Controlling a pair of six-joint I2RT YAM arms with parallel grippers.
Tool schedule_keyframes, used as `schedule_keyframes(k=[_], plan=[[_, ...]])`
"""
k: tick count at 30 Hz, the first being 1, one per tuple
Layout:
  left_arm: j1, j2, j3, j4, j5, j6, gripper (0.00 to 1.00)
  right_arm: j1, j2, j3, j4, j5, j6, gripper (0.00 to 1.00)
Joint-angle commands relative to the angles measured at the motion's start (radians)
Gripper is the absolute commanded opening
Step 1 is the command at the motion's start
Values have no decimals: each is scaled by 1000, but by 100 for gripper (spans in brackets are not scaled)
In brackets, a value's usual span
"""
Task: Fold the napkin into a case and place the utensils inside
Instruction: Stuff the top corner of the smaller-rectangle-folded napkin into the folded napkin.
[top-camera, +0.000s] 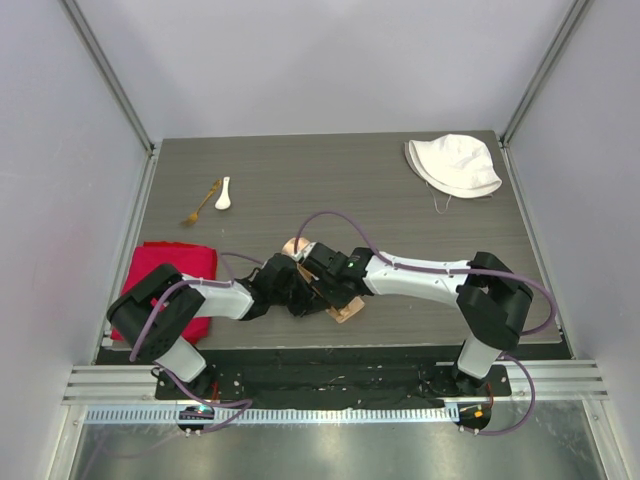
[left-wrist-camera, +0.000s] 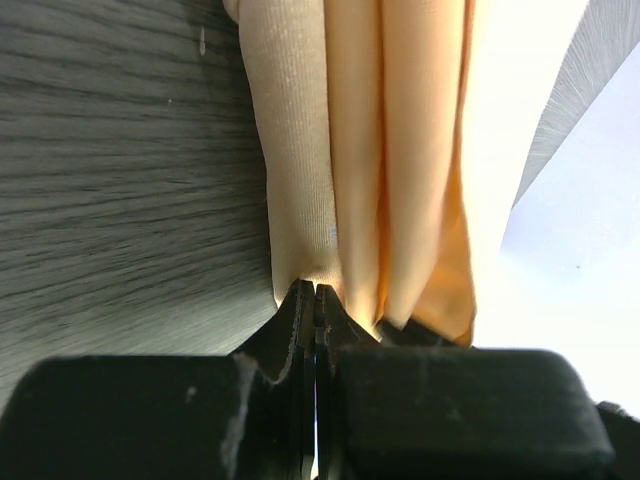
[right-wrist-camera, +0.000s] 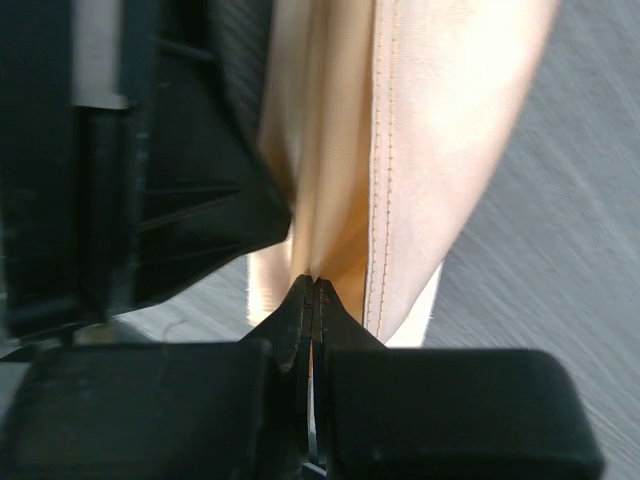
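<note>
Grey table, fold step prob mid-way: L gripper & R gripper both pinched tight on bunched napkin. Next, prob: lay flat together, w/o slipping.

The left arm rises from its base at the lower left of the top view, folds at the elbow and reaches right, low over the table, toward the lower centre. The right arm comes from the lower right, its elbow bent by the base and its white forearm stretched left to the same spot, so the two wrists meet nearly touching. The left end effector has its fingers pressed together, pinching an edge of the napkin. The right end effector is likewise closed tight on a fold of it, with the left one's black body just beside it.
</note>
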Motion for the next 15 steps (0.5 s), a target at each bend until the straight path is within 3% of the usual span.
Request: schedule_keyframes(k=[1,15], plan=[[-11,28,-13,-74,-49,20,1,8,-37,29,29,-125,75,1],[-23,-27,-45,-101,-79,20,0,-20,12,-129,253,-199,214,1]])
